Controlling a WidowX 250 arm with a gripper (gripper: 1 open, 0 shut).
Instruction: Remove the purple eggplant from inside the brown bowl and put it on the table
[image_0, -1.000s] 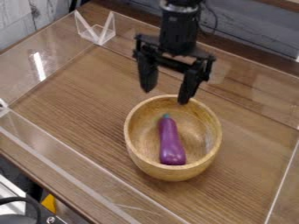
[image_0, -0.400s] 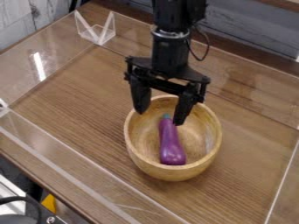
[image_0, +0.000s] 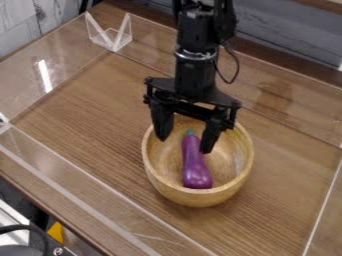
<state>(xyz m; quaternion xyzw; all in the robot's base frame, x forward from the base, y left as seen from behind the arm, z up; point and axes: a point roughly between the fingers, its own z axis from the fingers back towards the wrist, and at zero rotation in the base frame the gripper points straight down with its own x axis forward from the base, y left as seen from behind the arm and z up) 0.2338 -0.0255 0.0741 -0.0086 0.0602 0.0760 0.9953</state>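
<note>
Wide-open and empty, black two-fingered gripper should sink straight until its fingers straddle the glossy purple eggplant in the round light-brown wooden bowl, then close.

The wood-grain table carries the brown bowl, right of centre.

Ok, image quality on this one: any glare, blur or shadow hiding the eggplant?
Camera view: soft and low-resolution overall; white glare streaks on the acrylic walls; the purple eggplant shows a small highlight and stays readable inside the brown bowl; the open gripper is slightly blurred.
</note>
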